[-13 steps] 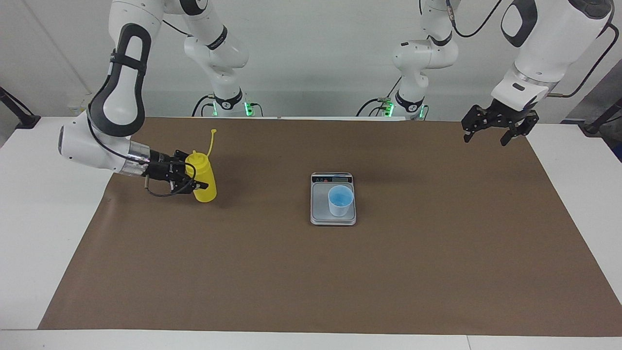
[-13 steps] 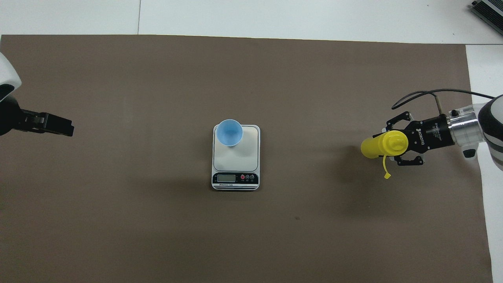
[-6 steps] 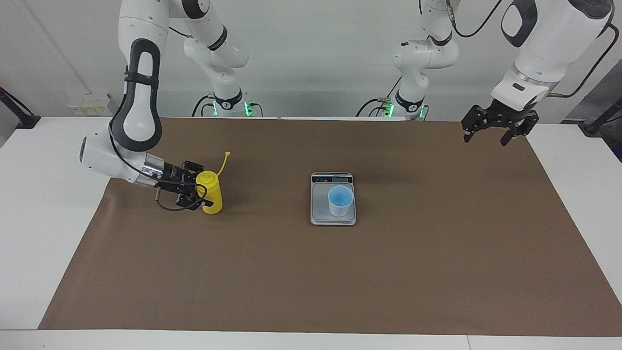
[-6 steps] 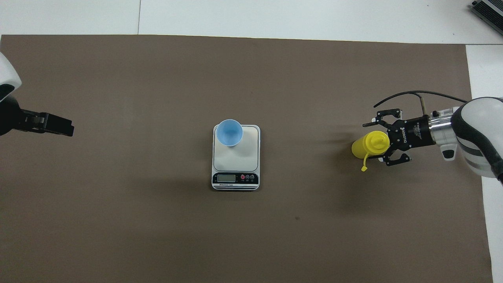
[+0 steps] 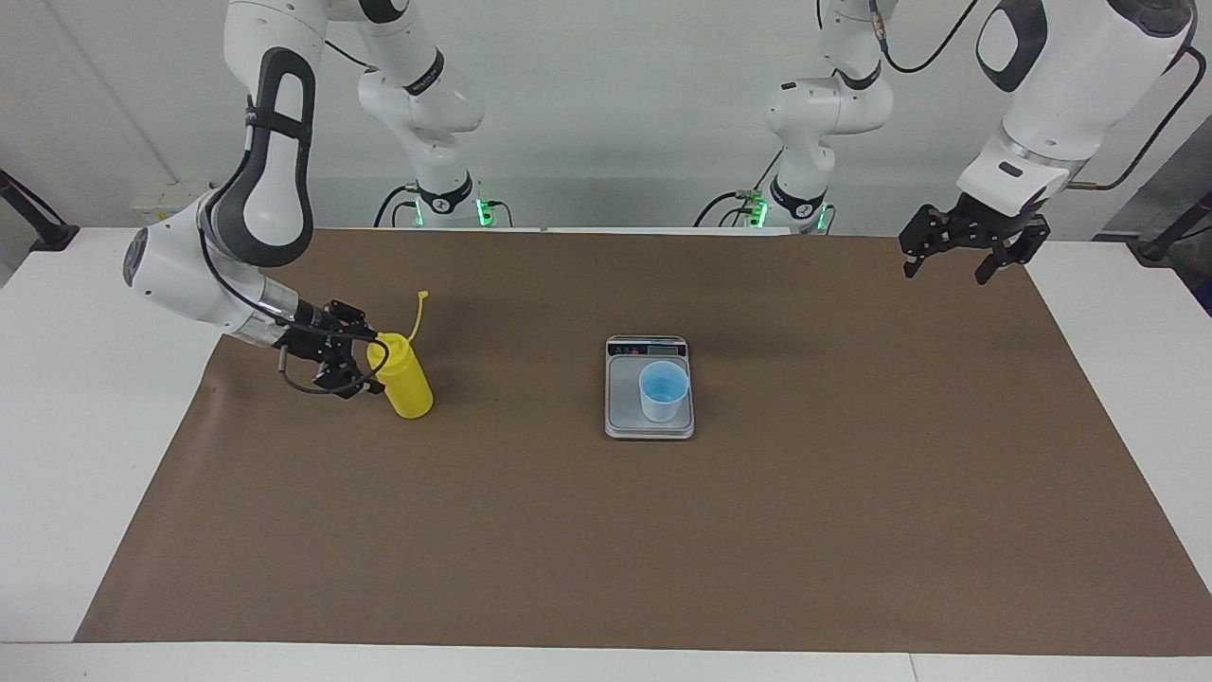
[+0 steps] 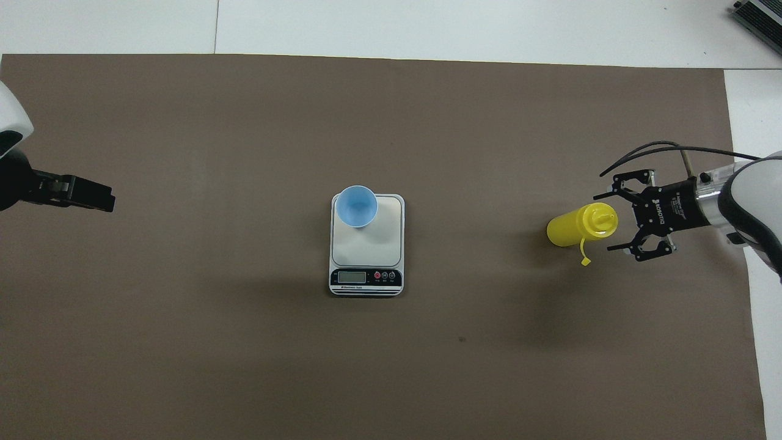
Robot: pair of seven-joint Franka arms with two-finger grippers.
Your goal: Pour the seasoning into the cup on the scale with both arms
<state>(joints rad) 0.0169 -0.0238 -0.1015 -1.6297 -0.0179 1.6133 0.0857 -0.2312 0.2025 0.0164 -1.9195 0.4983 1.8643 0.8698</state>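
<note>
The yellow seasoning bottle [image 5: 404, 381] [image 6: 576, 226] stands on the brown mat toward the right arm's end of the table, its cap strap hanging loose. My right gripper [image 5: 363, 356] [image 6: 613, 223] is open beside the bottle's top, with its fingers spread on either side and not touching. The pale blue cup [image 5: 663, 390] [image 6: 357, 206] stands on the grey scale [image 5: 623, 415] [image 6: 386, 243] at mid-table, on the part of the plate farther from the robots. My left gripper [image 5: 949, 263] [image 6: 91, 197] waits open and empty in the air over the mat's edge at the left arm's end.
The brown mat [image 5: 606, 549] covers most of the white table [image 5: 76, 398]. The scale's display strip [image 6: 365, 278] faces the robots. Open mat lies between the bottle and the scale.
My right gripper lowered the bottle onto the mat, opened and let go, then drew back a little toward its own end. The left arm has not moved.
</note>
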